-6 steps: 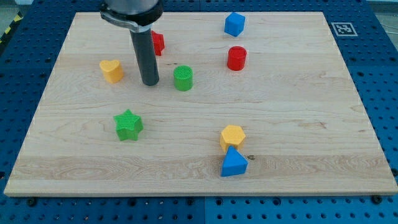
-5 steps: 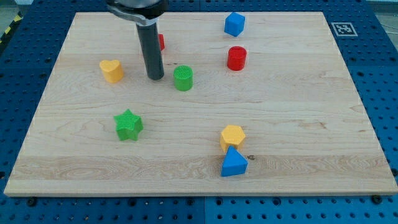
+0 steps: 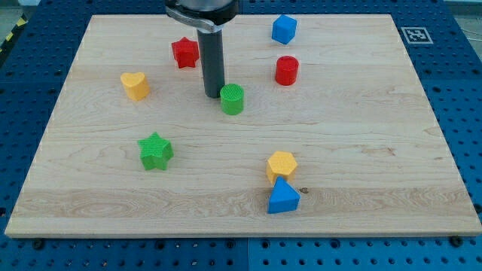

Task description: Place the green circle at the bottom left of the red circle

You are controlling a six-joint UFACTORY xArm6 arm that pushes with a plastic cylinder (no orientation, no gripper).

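Note:
The green circle [image 3: 233, 98], a short green cylinder, stands on the wooden board [image 3: 361, 143] just above its middle. The red circle [image 3: 287, 70] stands up and to the right of it, apart from it. My tip [image 3: 214, 94] is at the green circle's left side, touching or almost touching it. The dark rod rises from there to the view's top.
A red star [image 3: 184, 52] lies up-left of the rod. A yellow heart [image 3: 135, 86] is at the left, a green star [image 3: 156, 151] at lower left. A blue cube [image 3: 284, 28] is at the top. A yellow hexagon [image 3: 281, 165] and blue triangle [image 3: 282, 197] sit at the bottom middle.
My tip has moved right, from beside the yellow heart's right to the green circle. The green circle has shifted slightly to the right and down. The red star is now uncovered.

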